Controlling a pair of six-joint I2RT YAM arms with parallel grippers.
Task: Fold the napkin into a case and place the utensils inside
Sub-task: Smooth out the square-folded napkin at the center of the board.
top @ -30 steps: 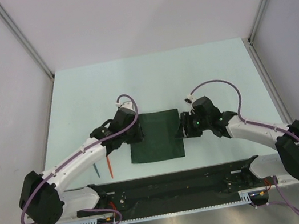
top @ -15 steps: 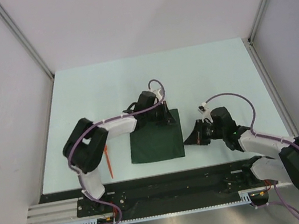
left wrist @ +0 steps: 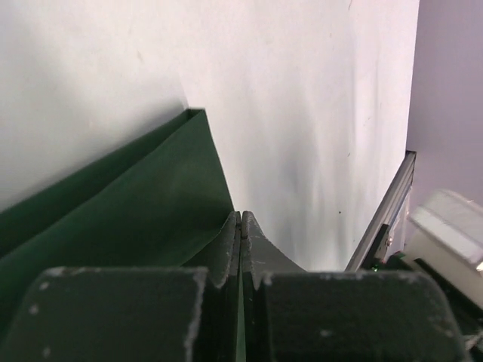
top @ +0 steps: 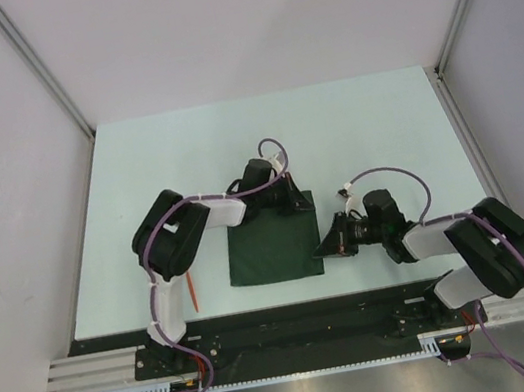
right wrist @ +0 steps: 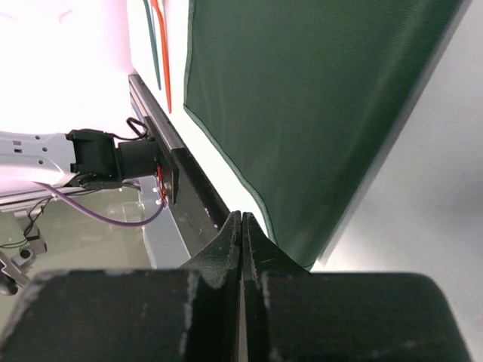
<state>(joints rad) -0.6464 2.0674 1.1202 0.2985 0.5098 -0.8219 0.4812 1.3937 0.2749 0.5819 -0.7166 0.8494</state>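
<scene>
The dark green napkin [top: 272, 250] lies flat near the table's front edge. In the left wrist view the napkin [left wrist: 136, 204] shows two layers along its far edge. My left gripper [top: 301, 204] is shut, its tips [left wrist: 241, 215] on the napkin's right edge near the far right corner; whether it pinches cloth is unclear. The right gripper [top: 319, 253] is shut beside the near right corner, and the right gripper [right wrist: 241, 215] has nothing between its fingers, the napkin [right wrist: 317, 98] just beyond. Left of the cloth lie an orange-red utensil [top: 193, 291] [right wrist: 160, 53] and a teal utensil [right wrist: 150, 41].
A black rail [top: 303, 316] [right wrist: 189, 188] runs along the table's front edge just below the napkin. My left arm's elbow [top: 174, 242] stands over the utensils. Grey walls with metal posts [top: 42, 72] enclose the table on three sides.
My left gripper moved from the napkin's left edge to its far right corner and shut. The right gripper drew back toward the near right corner and shut. The napkin lies as before.
</scene>
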